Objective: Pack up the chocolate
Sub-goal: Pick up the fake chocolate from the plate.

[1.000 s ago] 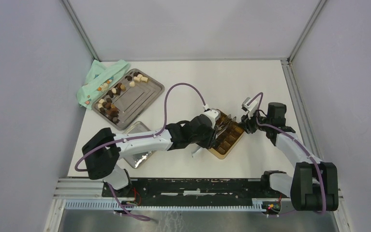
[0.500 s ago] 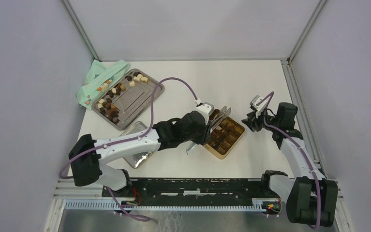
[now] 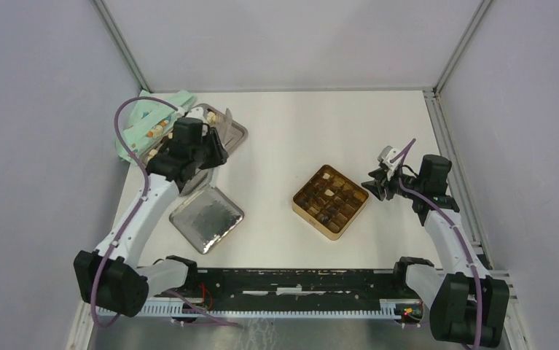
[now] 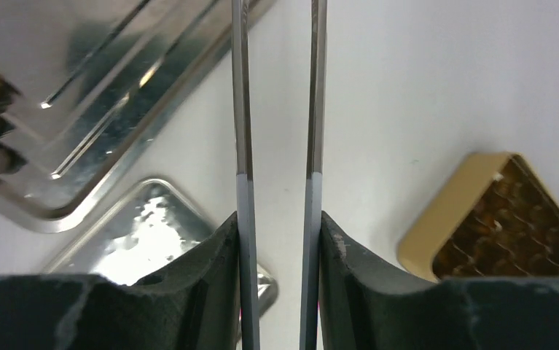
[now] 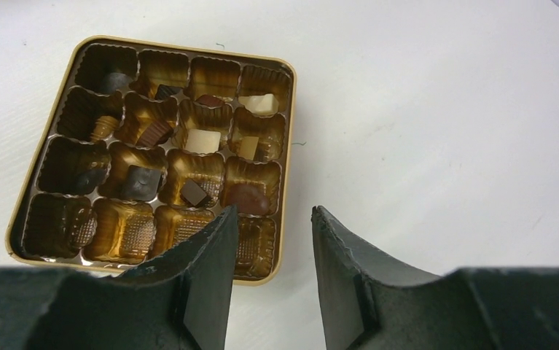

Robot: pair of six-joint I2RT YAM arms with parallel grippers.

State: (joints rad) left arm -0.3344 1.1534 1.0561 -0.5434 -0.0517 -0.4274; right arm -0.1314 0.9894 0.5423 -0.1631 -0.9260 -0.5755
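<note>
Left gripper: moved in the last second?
Yes. The left gripper swung left and away from above the gold tin, to over the large metal tray.

tin open from above, left tool over large tray

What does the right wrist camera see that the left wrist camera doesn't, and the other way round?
Only the right wrist view looks down into the gold tin, where chocolate pieces sit in some cups and other cups are bare. The right gripper is open and empty in front. Only the left wrist view shows the big tray, the small tray and the left gripper, its long thin blades apart with nothing between. Both show the gold tin on the white table.
</note>
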